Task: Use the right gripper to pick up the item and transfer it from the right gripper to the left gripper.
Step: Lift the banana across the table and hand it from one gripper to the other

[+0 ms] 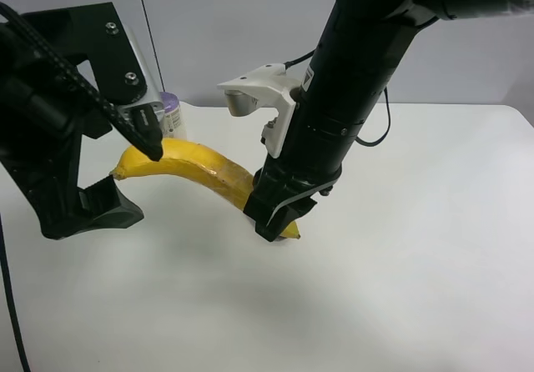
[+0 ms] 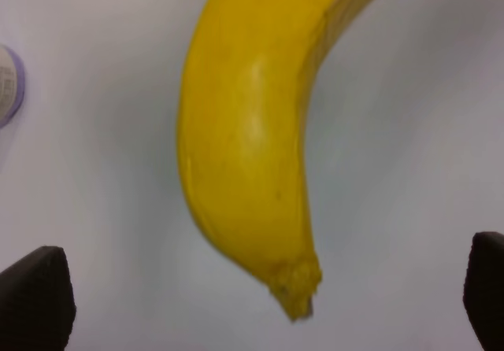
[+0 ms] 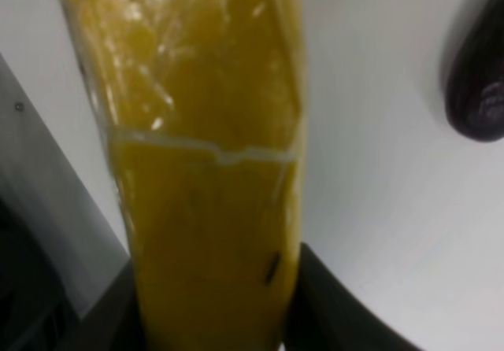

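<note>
The yellow banana (image 1: 196,165) is held off the white table, and my right gripper (image 1: 275,216), on the arm with the white bracket, is shut on one end of it. In the right wrist view the banana (image 3: 209,154) fills the middle between the black fingers (image 3: 327,308). My left gripper (image 1: 133,180) is open, with the banana's free end between its two spread fingers. In the left wrist view the banana (image 2: 244,146) and its stem tip hang between the fingertips (image 2: 35,296), with clear gaps on both sides.
A purple-lidded can (image 1: 171,112) stands behind the left gripper and shows at the edge of the left wrist view (image 2: 8,83). A dark finger of my left gripper shows beside the banana in the right wrist view.
</note>
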